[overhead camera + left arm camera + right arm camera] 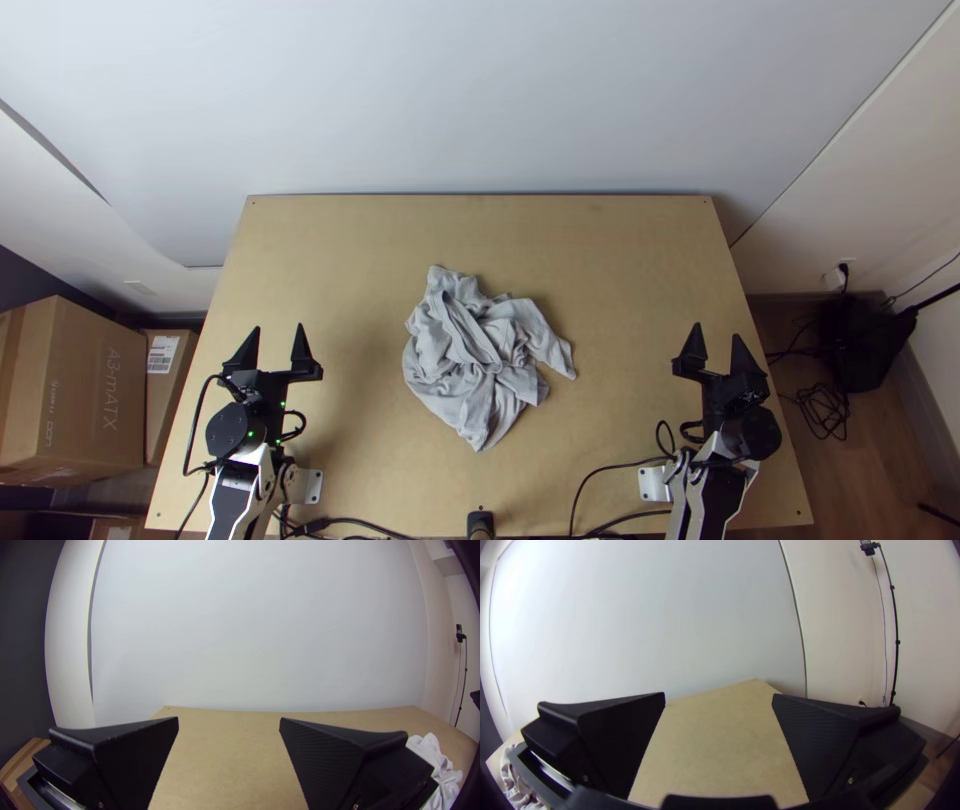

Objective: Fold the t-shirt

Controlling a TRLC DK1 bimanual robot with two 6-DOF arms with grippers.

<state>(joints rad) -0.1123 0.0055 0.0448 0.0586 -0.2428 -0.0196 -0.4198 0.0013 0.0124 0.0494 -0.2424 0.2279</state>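
While my left pincer and my right pincer point toward the far edge of the table, the grey t-shirt lies bunched up between them, well apart from both. It is in a messy heap near the middle of the wood, with lots of wrinkles and twisty bits. One floppy end pokes out toward my right side, and another points at the near edge. My left pincer is wide open, with nothing held in it. My right one is wide open and empty too. Past the table on my left side, a big brown box sits beside a smaller box.
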